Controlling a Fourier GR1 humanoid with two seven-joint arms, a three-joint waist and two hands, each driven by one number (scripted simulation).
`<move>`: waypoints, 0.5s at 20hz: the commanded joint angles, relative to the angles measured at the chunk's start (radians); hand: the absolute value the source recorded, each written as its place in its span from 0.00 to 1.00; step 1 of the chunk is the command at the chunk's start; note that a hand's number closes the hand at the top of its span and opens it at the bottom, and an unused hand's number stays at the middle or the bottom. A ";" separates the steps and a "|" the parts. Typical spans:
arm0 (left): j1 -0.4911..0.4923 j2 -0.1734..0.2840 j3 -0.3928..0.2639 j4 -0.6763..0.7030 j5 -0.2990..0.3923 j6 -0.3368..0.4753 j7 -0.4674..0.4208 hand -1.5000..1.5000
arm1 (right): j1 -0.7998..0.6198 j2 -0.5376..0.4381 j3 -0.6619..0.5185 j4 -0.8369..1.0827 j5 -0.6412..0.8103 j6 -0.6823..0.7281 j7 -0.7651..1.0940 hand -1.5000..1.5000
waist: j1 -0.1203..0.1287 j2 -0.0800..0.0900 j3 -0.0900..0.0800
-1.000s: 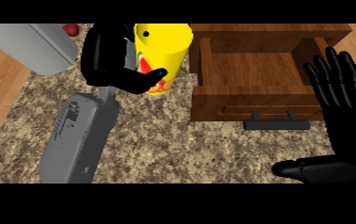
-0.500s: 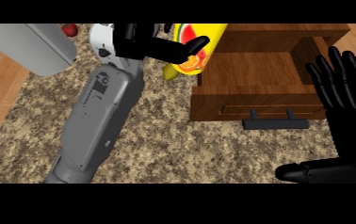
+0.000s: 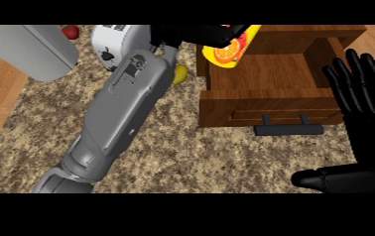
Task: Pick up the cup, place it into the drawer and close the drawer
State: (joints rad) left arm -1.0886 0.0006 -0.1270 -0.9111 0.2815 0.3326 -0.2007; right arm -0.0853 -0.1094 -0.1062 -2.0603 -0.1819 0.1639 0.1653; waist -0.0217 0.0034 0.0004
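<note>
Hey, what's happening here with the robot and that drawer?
The robot's left hand is curled round a yellow cup with an orange-slice print, holding it tilted over the left edge of the open wooden drawer. The cup isn't set down inside yet. The right hand rests open at the view's right, beside the drawer.

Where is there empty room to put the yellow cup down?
The open drawer's wooden floor is bare, just right of the cup held by the left hand. The speckled counter in front of the drawer handle is free too. It's crowded top left, by the toaster.
</note>
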 commanded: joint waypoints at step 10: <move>-0.165 -0.001 -0.146 0.382 0.204 0.061 -0.155 1.00 | 0.016 0.032 0.051 -0.025 0.033 -0.007 -0.016 0.00 | -0.039 0.009 0.000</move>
State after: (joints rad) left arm -1.2170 0.0001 -0.2404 -0.6319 0.4317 0.3965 -0.3090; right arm -0.0969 -0.1067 -0.1002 -2.0467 -0.1781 0.1699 0.1483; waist -0.0480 0.0093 0.0008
